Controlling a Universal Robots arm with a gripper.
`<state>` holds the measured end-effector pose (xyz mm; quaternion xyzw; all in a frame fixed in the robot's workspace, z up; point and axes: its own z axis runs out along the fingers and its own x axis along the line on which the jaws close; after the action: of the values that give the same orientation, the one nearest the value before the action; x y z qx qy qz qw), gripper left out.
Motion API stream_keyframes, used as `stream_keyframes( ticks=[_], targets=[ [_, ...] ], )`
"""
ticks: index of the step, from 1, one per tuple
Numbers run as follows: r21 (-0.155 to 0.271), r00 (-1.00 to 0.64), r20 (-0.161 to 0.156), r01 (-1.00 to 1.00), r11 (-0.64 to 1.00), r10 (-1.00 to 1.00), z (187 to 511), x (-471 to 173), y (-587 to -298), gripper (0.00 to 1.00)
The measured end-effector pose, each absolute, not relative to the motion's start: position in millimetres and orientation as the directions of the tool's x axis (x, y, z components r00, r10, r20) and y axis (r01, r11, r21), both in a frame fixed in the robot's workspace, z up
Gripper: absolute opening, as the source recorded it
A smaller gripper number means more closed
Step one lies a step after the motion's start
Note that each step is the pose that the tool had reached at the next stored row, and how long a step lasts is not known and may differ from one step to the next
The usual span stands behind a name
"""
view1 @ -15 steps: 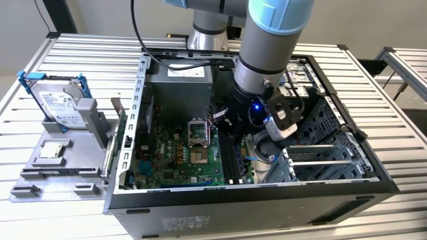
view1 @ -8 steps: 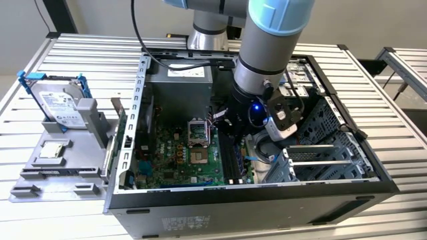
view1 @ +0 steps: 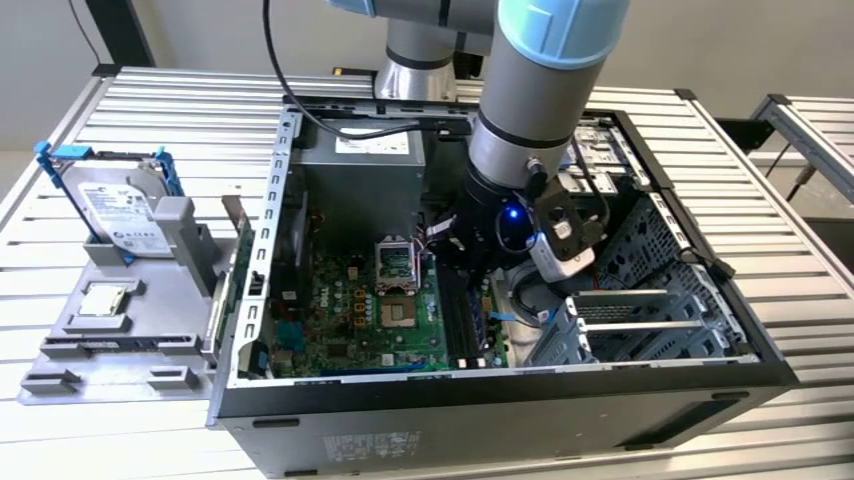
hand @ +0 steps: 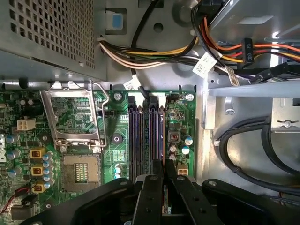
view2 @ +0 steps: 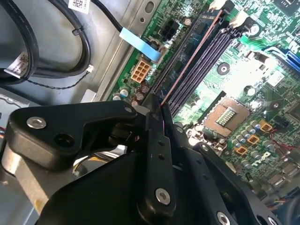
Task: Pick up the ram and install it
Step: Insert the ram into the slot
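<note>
Ram (view2: 187,65) (thin, dark) stands edge-on over the slots (hand: 146,136) at frame centre, gripped by the hand (view2: 157,110).

From my seat the gripper (view2: 157,117) reads as matt black plastic or coated metal, studded with shiny steel screws. The stick (view2: 185,63) pinched between its fingers (view2: 157,154) shows me one thin, dark, faintly coppery edge. The board (hand: 75,136) under it is glossy green laminate with dull purple plastic slots (hand: 147,136) (their end clips black or white). The socket frame (hand: 72,115) looks like bright bare metal. The case (view1: 534,395) has a satin black painted shell and raw grey sheet steel inside. The cables (hand: 243,136) wear smooth rubbery black sleeves. The table (view1: 174,110) is ribbed, brushed aluminium, and the tray (view1: 120,340) is matt grey plastic.
</note>
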<state>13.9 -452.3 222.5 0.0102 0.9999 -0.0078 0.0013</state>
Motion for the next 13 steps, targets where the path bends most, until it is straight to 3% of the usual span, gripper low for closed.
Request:
stream_keyframes(
  ticks=[13],
  targets=[
    [-0.020,-0.999,-0.003,0.034,0.999,0.034,220.5,14.7,-451.2,0.00]
  ],
)
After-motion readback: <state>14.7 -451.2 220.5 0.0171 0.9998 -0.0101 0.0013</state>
